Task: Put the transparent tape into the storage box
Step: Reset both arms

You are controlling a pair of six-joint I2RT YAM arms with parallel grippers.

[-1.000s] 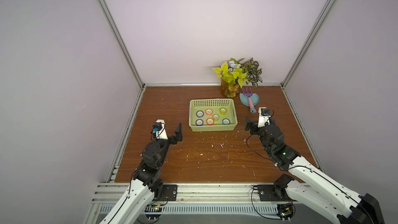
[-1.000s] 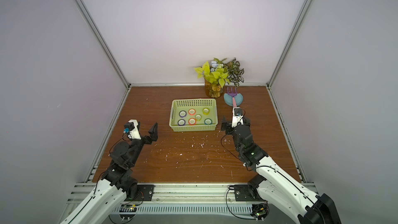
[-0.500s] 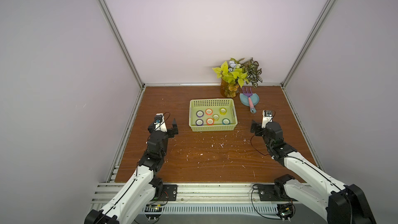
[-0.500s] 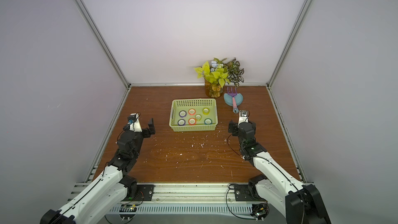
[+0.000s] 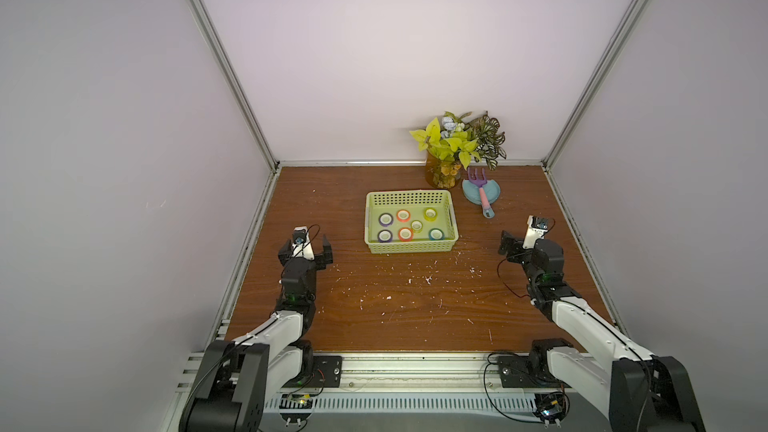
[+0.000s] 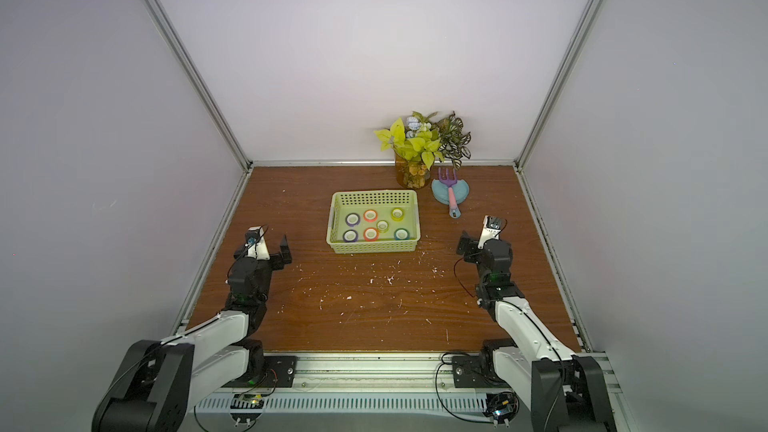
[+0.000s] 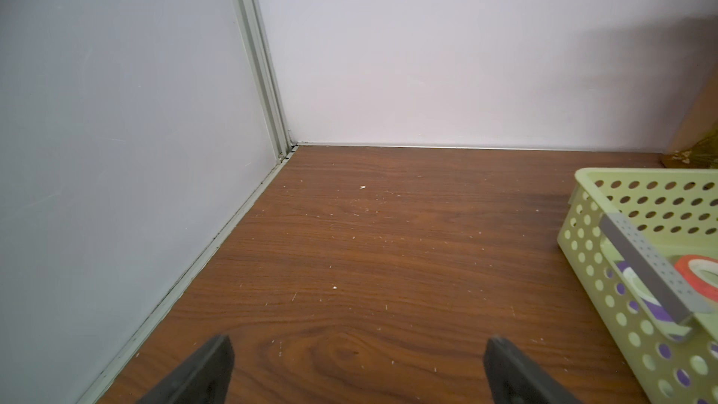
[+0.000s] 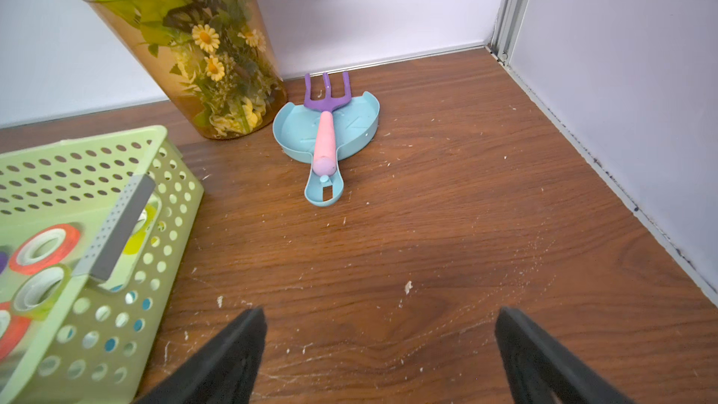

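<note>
Only the dark tips of each gripper reach into the wrist views; the left gripper (image 7: pixel 359 351) and the right gripper (image 8: pixel 380 318) are both spread wide, holding nothing, over the scratched wooden table (image 5: pixel 415 305). The storage box (image 5: pixel 409 247), light green plastic with rows of round holes, is cut off there. All seven rolls of transparent tape (image 5: pixel 420 226) lie flat inside it, partly hidden behind its wall in the wrist views.
</note>
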